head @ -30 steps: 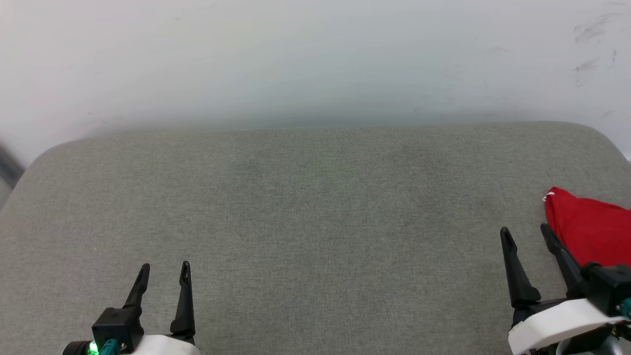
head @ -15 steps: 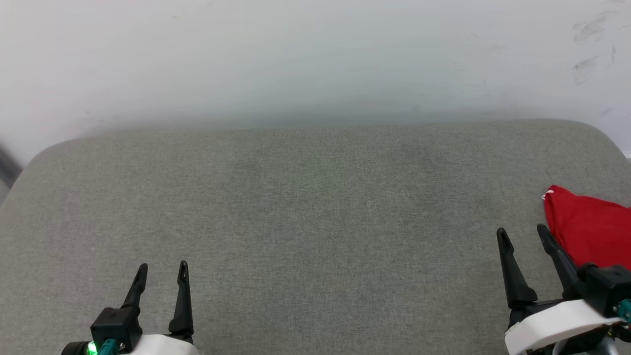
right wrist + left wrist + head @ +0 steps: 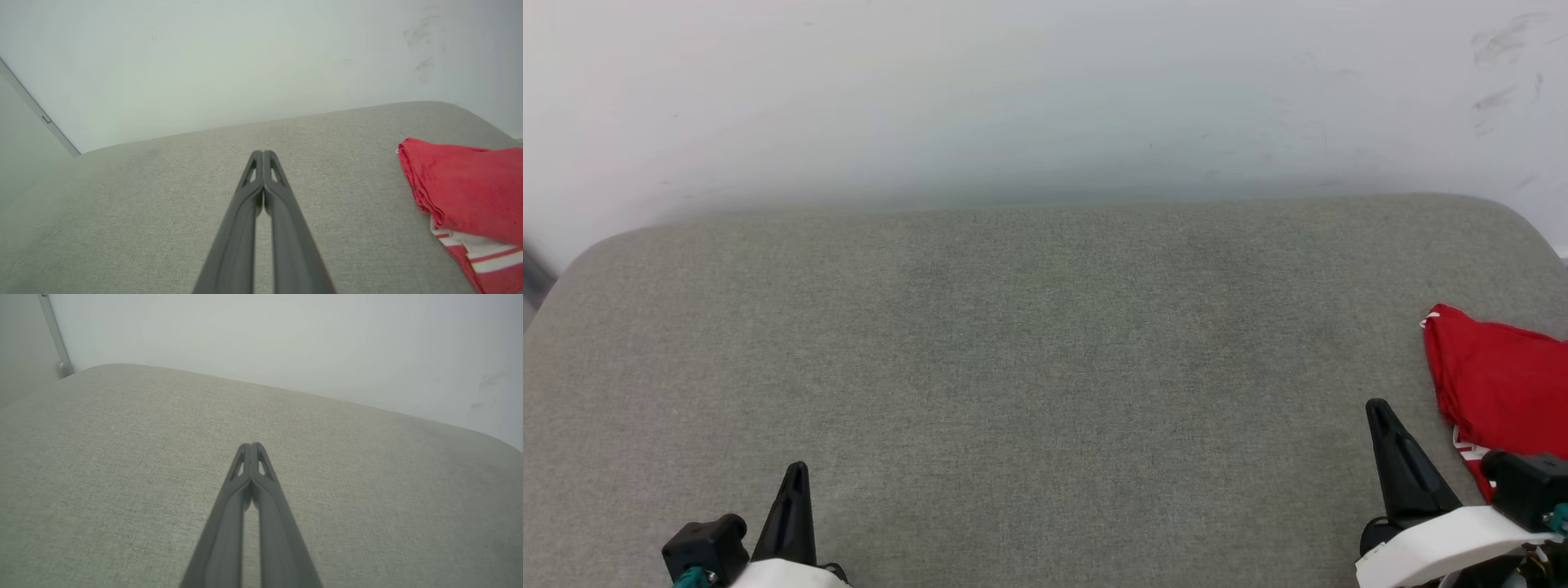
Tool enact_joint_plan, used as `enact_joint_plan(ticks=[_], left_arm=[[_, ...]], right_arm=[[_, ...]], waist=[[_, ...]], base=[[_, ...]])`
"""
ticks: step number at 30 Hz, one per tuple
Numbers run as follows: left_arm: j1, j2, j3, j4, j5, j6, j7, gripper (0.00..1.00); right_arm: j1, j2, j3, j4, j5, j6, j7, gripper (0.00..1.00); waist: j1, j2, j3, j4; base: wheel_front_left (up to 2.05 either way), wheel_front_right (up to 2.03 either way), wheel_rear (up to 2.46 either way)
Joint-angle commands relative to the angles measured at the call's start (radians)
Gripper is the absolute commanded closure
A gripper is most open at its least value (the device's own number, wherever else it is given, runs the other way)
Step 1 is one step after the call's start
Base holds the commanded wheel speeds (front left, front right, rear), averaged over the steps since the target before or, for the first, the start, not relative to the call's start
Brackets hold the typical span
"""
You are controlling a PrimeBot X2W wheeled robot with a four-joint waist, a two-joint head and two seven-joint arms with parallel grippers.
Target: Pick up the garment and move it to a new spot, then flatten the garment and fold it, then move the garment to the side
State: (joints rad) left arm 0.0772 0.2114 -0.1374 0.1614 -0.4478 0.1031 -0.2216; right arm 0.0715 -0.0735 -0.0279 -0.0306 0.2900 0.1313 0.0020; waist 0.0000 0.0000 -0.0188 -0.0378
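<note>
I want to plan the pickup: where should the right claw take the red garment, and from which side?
I would take the rolled edge of the red garment, the side facing the right claw. It stands thick above the grey cushion, so come from the cushion's middle, low, after opening the shut claw.

My head cam's looking down over the grey cushion [image 3: 1045, 367] toward the wall [image 3: 1045, 98]; both wrist cams are skimming it low, facing wallward; right one's also catching the garment [image 3: 470, 192].
</note>
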Motion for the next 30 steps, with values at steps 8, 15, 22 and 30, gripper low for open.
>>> enact_joint_plan(ticks=[8, 15, 22, 30], left_arm=[[-0.046, -0.014, 0.039, 0.0, -0.149, -0.033, 0.041, 1.0], [-0.062, -0.029, 0.061, 0.007, -0.252, -0.053, 0.071, 1.0], [-0.075, -0.043, 0.081, 0.015, -0.347, -0.072, 0.098, 1.0], [-0.089, -0.057, 0.103, 0.023, -0.447, -0.093, 0.128, 1.0]], right_arm=[[-0.041, 0.001, -0.012, 0.021, 0.173, 0.0, 0.012, 1.0], [-0.057, 0.002, -0.018, 0.047, 0.291, 0.0, 0.022, 1.0], [-0.071, 0.004, -0.024, 0.07, 0.4, 0.0, 0.03, 1.0], [-0.086, 0.005, -0.031, 0.095, 0.514, 0.0, 0.04, 1.0]], waist=[[0.0, 0.0, 0.001, 0.003], [0.0, 0.0, 0.003, 0.005], [0.0, 0.0, 0.004, 0.007], [0.0, 0.0, 0.006, 0.01]], base=[[0.0, 0.0, 0.0], [0.0, 0.0, 0.0], [0.0, 0.0, 0.0], [0.0, 0.0, 0.0]])
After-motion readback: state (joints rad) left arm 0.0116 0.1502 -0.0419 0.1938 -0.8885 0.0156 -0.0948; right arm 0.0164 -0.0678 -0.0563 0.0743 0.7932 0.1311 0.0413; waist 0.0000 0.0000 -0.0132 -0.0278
